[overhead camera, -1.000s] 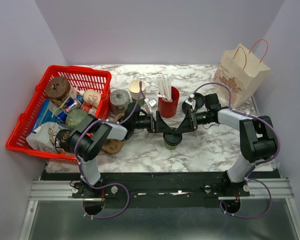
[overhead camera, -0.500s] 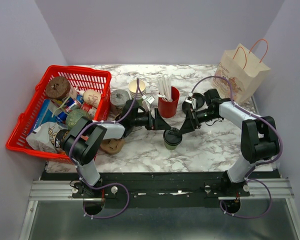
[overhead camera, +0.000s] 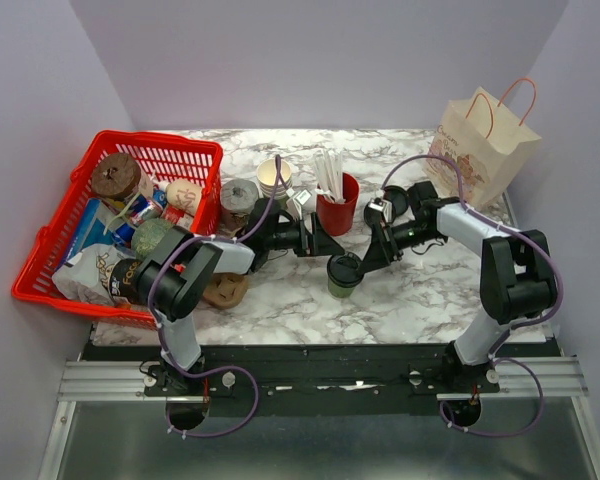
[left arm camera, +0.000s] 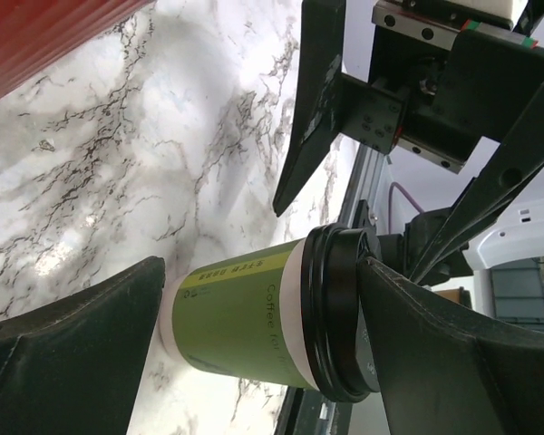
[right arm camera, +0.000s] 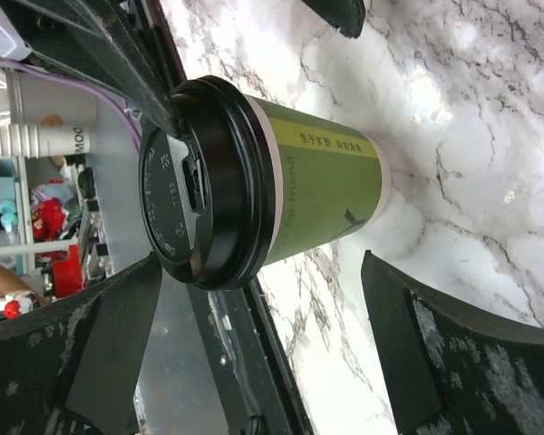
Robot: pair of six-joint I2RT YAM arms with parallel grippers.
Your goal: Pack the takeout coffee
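The takeout coffee, an olive-green paper cup with a black lid, stands upright on the marble table near the front middle. My left gripper reaches in from the left, open. In the left wrist view the takeout coffee sits between the spread fingertips of the left gripper, its lid against or just short of one finger. My right gripper comes from the right, open. In the right wrist view the takeout coffee stands just beyond the wide fingertips of the right gripper.
A red basket full of groceries fills the left side. A paper bag stands at the back right. Behind the grippers are a red cup of straws, stacked paper cups and a grey can. A brown cookie lies front left.
Both grippers have shifted a little around the cup, backing off and then closing in again. The cup stands upright in almost the same spot.
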